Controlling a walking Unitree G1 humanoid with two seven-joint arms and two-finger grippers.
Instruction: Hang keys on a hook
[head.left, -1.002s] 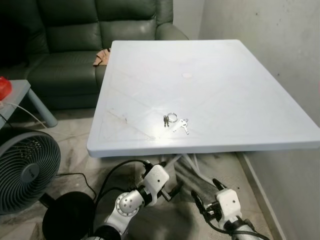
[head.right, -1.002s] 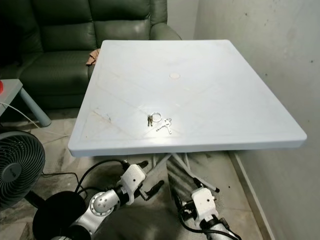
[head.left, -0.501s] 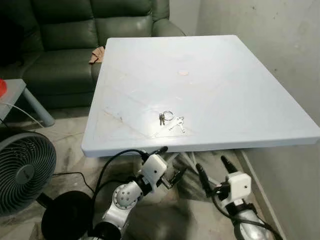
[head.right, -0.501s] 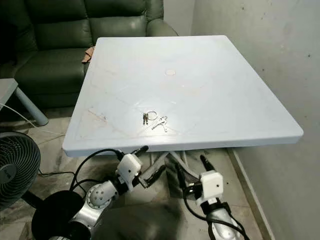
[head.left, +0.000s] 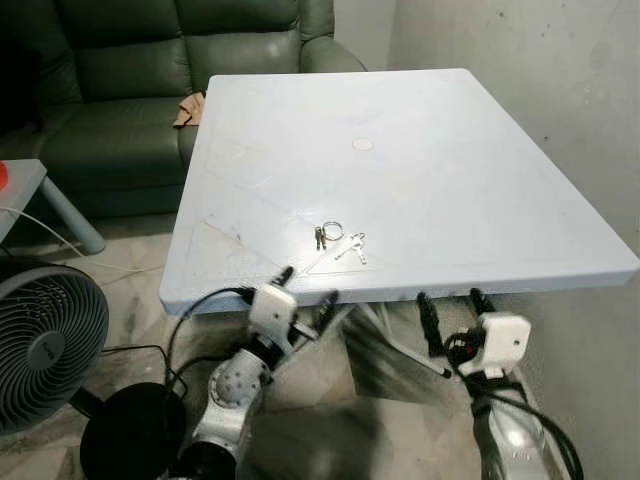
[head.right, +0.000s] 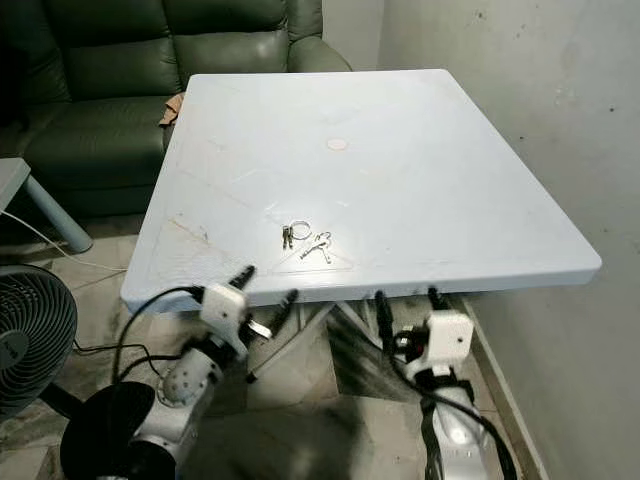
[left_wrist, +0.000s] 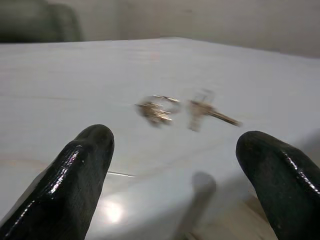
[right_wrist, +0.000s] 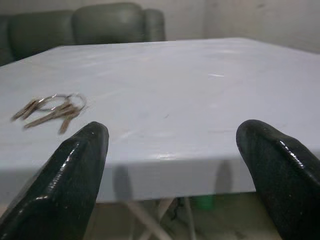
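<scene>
A bunch of keys (head.left: 338, 243) on a metal ring lies on the pale blue table (head.left: 450, 190), near its front edge. The keys (left_wrist: 170, 108) appear close ahead in the left wrist view, and the keys (right_wrist: 50, 109) lie off to one side in the right wrist view. My left gripper (head.left: 305, 290) is open at the table's front edge, just below and left of the keys. My right gripper (head.left: 451, 308) is open too, at the front edge further right. Neither holds anything.
A dark green sofa (head.left: 110, 90) stands behind the table with a brown cloth (head.left: 186, 112) on it. A fan (head.left: 45, 345) and a black round base (head.left: 135, 440) stand on the floor at the left. A plain wall (head.left: 560, 90) runs along the right.
Both arms have risen from low under the table to the level of its front edge. The view has shifted slightly. The keys lie where they were.
</scene>
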